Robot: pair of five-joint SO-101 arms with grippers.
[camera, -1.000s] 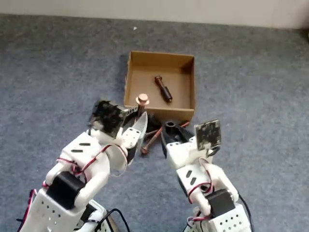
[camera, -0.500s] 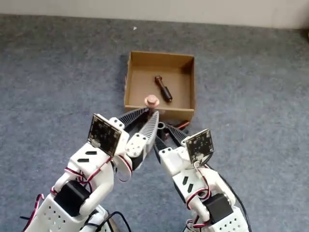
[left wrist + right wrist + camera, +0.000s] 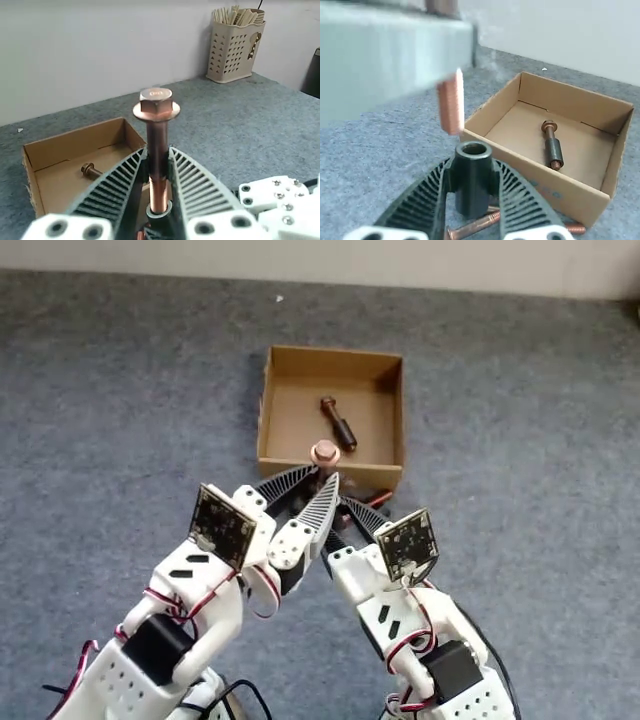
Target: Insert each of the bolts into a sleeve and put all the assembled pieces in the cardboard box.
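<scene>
1. Left gripper [image 3: 158,150]: you have its black ribbed jaws clamped on the shank of a copper-coloured hex-head flanged bolt [image 3: 158,132]. The bolt stands upright with its head above the fingertips and its threaded end below them.
2. Right gripper [image 3: 472,166]: its jaws are closed around a short black cylindrical sleeve [image 3: 472,182], which is held upright with the open bore facing up.
3. Bolt against sleeve: in the right wrist view the threaded tip hangs just above the sleeve's mouth and slightly to one side, not yet inside. From overhead the two grippers meet tip to tip, just in front of the box's near wall.
4. Open brown cardboard box [image 3: 290,425]: it holds one assembled bolt-in-sleeve piece [image 3: 338,423], lying flat on the floor of the box.
5. Loose copper bolts [image 3: 472,226]: they lie on the carpet under the right gripper, beside the box.
6. Surface: grey short-pile carpet [image 3: 520,440].
7. Room: a pale plain wall [image 3: 75,50], and a beige perforated basket of wooden sticks [image 3: 235,47] standing at its foot.
</scene>
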